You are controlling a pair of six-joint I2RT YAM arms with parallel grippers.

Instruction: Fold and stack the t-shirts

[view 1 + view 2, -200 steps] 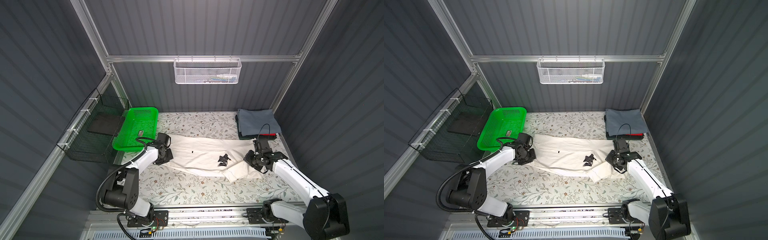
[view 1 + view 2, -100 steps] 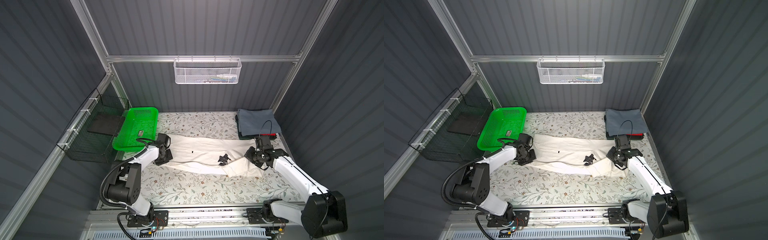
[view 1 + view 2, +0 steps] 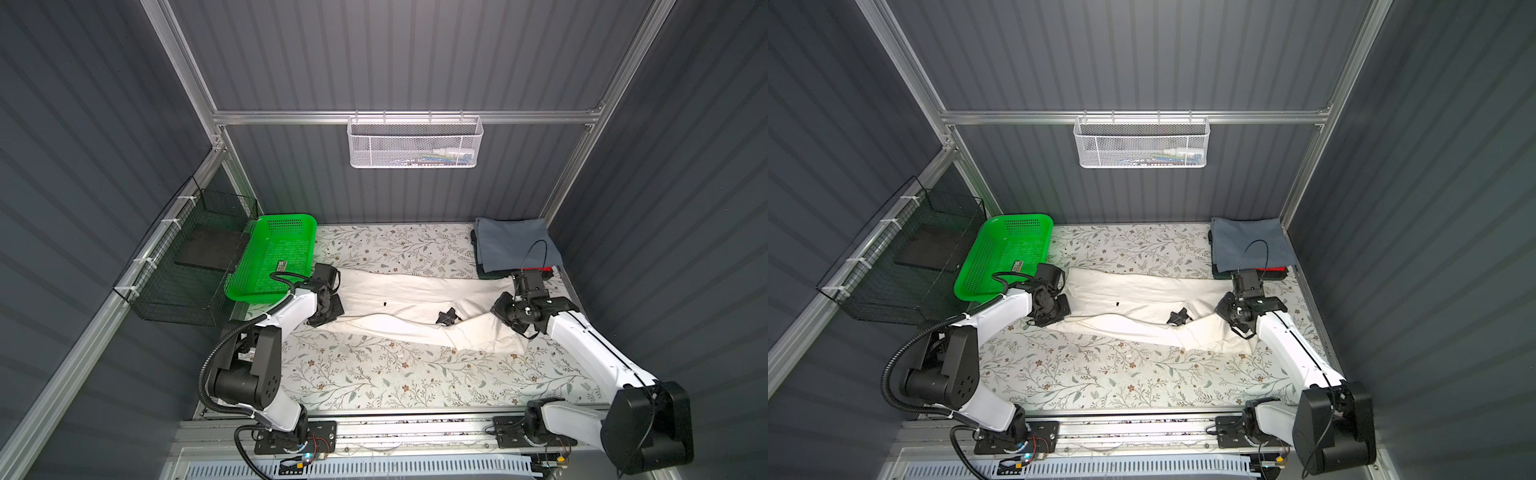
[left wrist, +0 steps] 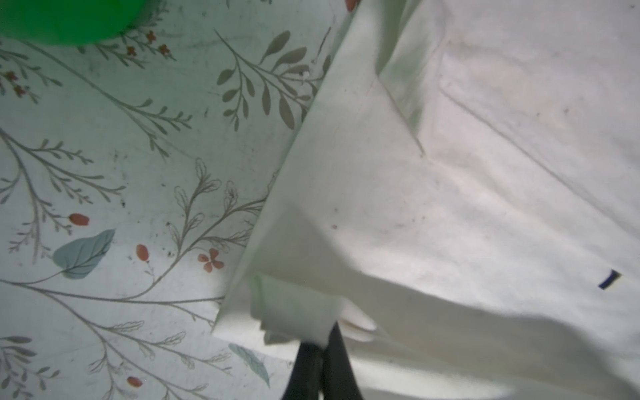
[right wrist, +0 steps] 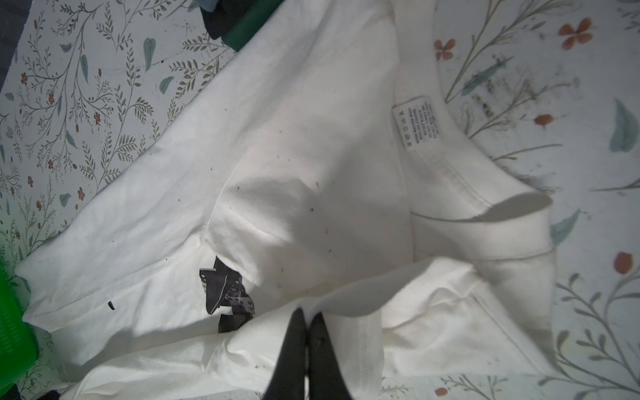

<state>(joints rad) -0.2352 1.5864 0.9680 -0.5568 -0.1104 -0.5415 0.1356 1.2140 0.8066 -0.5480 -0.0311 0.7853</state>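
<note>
My left tool (image 4: 322, 343) is pinching one end of the cream tee (image 3: 407, 297), right tool (image 5: 307, 320) clenched on the collar end. It's stretched across the table (image 3: 374, 374), folded tees (image 3: 511, 245) piled back right.

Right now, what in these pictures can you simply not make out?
- Print on the cream-white tee: in the top and right wrist views, folded cloth hides all but a black scrap.
- Tees under the slate grey-blue tee: both top views show only a dark edge and a red edge.
- Contents of the white mesh basket: top views, too small, behind mesh.
- Wording on the care label: right wrist view, too small to read.
</note>
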